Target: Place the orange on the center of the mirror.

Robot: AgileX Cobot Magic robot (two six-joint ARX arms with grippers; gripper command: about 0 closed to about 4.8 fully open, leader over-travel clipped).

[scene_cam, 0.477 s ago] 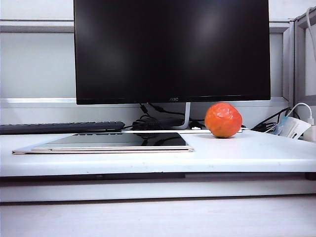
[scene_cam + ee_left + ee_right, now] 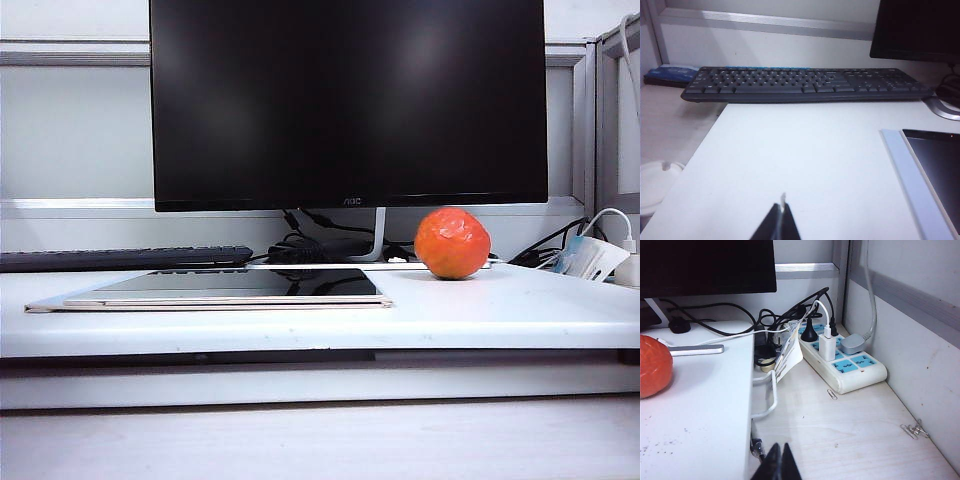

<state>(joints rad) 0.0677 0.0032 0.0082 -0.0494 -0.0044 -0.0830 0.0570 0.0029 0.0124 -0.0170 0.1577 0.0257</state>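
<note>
The orange (image 2: pixel 452 243), a bumpy red-orange ball, rests on the white raised board right of the monitor stand; the right wrist view catches its edge (image 2: pixel 654 366). The mirror (image 2: pixel 240 285) lies flat on the board's left half, dark-topped with a pale frame, and one corner (image 2: pixel 935 170) shows in the left wrist view. My left gripper (image 2: pixel 782 209) is shut and empty, low over the white board short of the keyboard. My right gripper (image 2: pixel 781 447) is shut and empty, over the wooden desk beside the board's edge. Neither arm appears in the exterior view.
A black monitor (image 2: pixel 348 100) stands behind the board, with a black keyboard (image 2: pixel 805 84) to its left. A white power strip (image 2: pixel 842 360) with plugs and tangled cables (image 2: pixel 775 322) sits on the desk at the right. A wall panel (image 2: pixel 910 325) borders that side.
</note>
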